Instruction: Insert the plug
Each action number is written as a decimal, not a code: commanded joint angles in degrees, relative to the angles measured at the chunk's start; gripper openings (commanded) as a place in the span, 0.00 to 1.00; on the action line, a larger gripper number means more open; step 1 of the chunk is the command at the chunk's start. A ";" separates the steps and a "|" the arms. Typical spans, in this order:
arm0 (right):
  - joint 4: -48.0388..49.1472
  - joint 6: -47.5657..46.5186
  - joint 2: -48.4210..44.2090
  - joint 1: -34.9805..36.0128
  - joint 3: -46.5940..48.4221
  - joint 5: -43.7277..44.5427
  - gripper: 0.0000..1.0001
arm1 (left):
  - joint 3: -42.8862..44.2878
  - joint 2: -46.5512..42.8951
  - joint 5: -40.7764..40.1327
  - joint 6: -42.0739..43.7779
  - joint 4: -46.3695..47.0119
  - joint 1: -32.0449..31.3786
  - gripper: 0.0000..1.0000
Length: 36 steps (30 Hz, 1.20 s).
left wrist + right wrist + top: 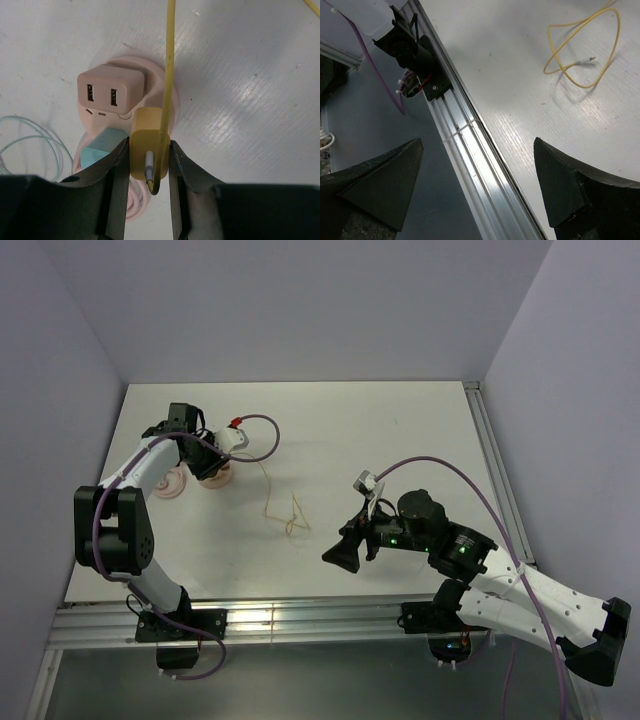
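Over the white table (400, 440), the left gripper (149, 165) is clenching the yellow plug (147, 132) at the pink socket hub (156, 69), probably needing aligned pressing next; the right gripper (477, 150) is gaping.

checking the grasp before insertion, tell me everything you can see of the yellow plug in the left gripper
The yellow plug is a rounded block, matte plastic by its look, clamped in the left gripper. A silver connector sits on its near face; a yellow cable loops from it up the view. It hovers by the pink two-port adapter and a teal plug; contact unclear.
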 commanded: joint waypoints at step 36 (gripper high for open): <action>1.91 -0.01 0.05 -0.62 0.51 -0.54 0.98 | 8.08 8.70 5.67 4.07 -5.69 2.29 0.00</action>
